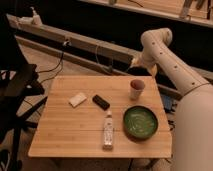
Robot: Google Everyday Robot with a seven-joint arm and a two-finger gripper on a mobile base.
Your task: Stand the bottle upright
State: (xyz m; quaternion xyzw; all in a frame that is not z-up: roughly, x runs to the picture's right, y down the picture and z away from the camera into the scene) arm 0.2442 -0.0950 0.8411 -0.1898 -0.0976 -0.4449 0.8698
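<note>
The gripper hung above the far edge of the table, at the end of the white arm that reached in from the right. Whether it was spread or closed could not be told. It held nothing that could be seen.

The bottle lay on its side on the near half of the table, well apart from the gripper. Seen from the gripper, it lay toward about 7 o'clock, across most of the tabletop. Its long axis ran nearly from 12 to 6 o'clock, and the cap end seemed to point to 12.

The paper cup stood just at 6 o'clock of the gripper, close to the straight path toward the bottle. The green bowl sat near the bottle at its 3 o'clock, apart from it. The black block lay just past the cap end, at about 12 o'clock.

The coming move would probably call for a long reach toward 7 o'clock, clearing the cup. The grip would likely best close across the bottle's width, along the 9-to-3 line.
</note>
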